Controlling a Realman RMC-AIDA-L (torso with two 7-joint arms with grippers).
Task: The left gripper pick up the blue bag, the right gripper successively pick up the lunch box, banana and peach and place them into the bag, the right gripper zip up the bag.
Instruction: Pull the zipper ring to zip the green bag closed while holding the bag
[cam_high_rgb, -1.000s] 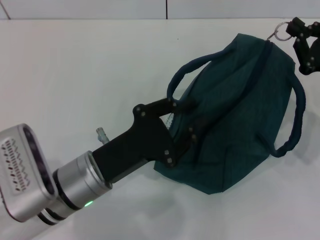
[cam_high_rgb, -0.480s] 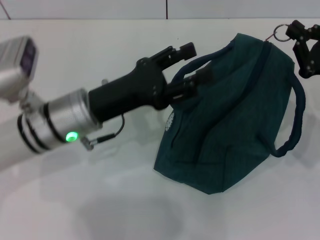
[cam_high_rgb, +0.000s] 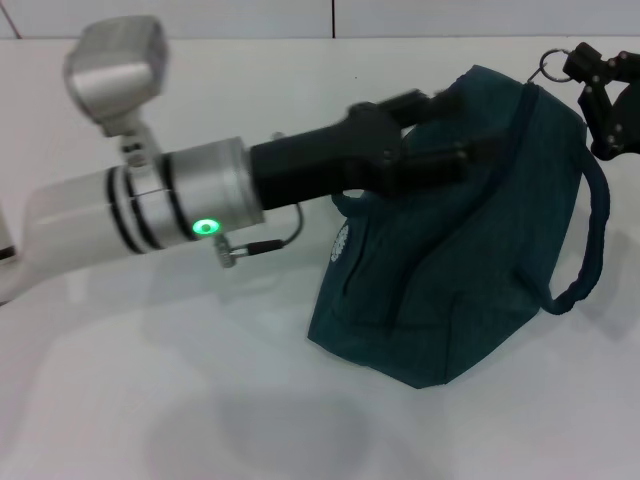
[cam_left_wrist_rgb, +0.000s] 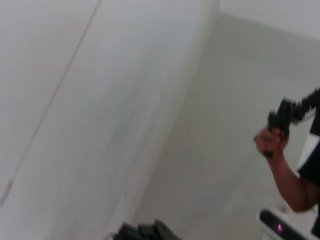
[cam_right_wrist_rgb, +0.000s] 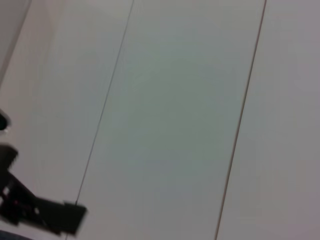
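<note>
The left gripper (cam_high_rgb: 440, 135) reaches in over the near-left upper part of the blue bag (cam_high_rgb: 460, 290), its black fingers set wide apart with the near rope handle seemingly between or just under them; they are not pinching it. The bag, its far right end held up off the white table (cam_high_rgb: 150, 380), is directly below and beyond that gripper's tips, and it looks soft and light: the fabric sags and creases, so it would likely fold and swing rather than keep its shape. The rope handles seem the soundest place to take hold, being thick and easy to grip, whereas the smooth cloth would probably slip. The mouth appears drawn together, so the contents are hidden; the lunch box, banana and peach are nowhere in view. At the bag's far right end, the right gripper (cam_high_rgb: 580, 68) has its fingers closed on the zipper ring (cam_high_rgb: 554, 66).
</note>
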